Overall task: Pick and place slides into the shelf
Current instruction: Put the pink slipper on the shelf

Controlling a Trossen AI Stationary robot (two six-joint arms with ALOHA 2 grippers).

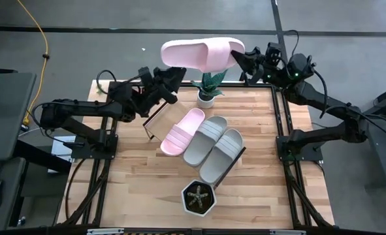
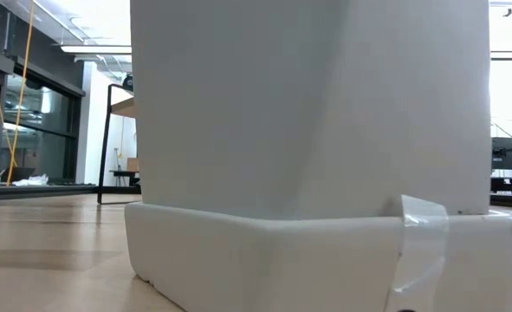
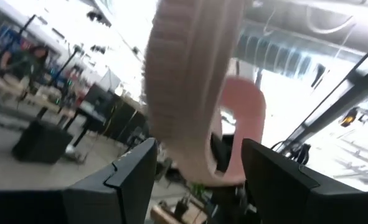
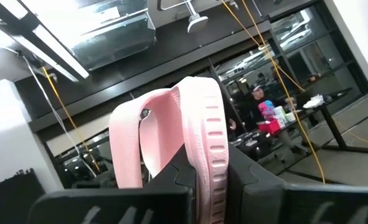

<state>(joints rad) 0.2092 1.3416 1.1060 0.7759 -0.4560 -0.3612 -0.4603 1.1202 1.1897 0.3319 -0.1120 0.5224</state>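
One pale pink slide (image 1: 202,53) is held high over the table's far edge, lying left to right. My right gripper (image 1: 240,59) is shut on its right end. My left gripper (image 1: 171,79) is open just below the slide's left end. In the left wrist view the slide (image 3: 190,93) fills the gap between the fingers, and no touch shows. A second pink slide (image 1: 183,130) and two grey-beige slides (image 1: 206,139) (image 1: 222,155) lie side by side, soles down, on the shelf (image 1: 157,119). My right gripper pinches the sole of the pink slide at its right end. One finger (image 4: 180,177) is in the opening between strap and footbed, and the other is under the sole. It comes roughly level from the table's right. The slide is lifted clear.
A green plant in a white pot (image 1: 208,90) stands under the lifted slide at the far edge. A white pot with a succulent (image 1: 198,198) sits near the near edge. A white pot (image 2: 307,130) fills the low view. Bare tabletop (image 1: 134,183) lies to the left and right.
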